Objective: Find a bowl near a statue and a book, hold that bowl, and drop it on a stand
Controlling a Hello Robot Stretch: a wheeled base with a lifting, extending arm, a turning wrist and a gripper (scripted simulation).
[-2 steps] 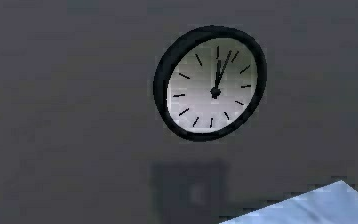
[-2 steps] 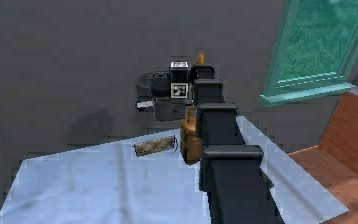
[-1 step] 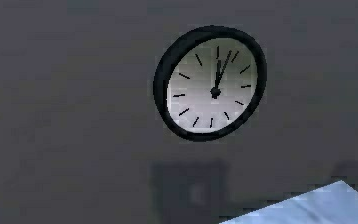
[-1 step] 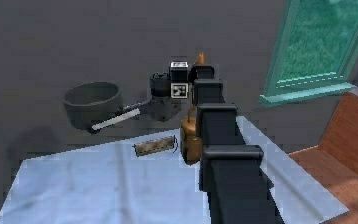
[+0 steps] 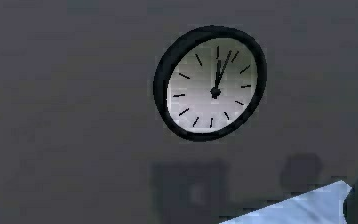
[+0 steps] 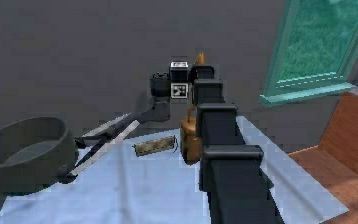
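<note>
A wide dark grey bowl stands at the left of a pale blue tabletop. My arm rises from the arm side view's bottom edge to its two white marker squares. Left of them the gripper stretches its thin fingers down toward the bowl's rim. I cannot tell whether it touches the bowl or holds anything. An orange-brown statue stands partly hidden behind the arm. A small flat brown thing, perhaps a book, lies beside the statue.
A round wall clock hangs on the grey wall ahead, and a pale blue table corner shows at the forward view's lower right. A teal-framed window and a wooden floor lie at the arm side view's right.
</note>
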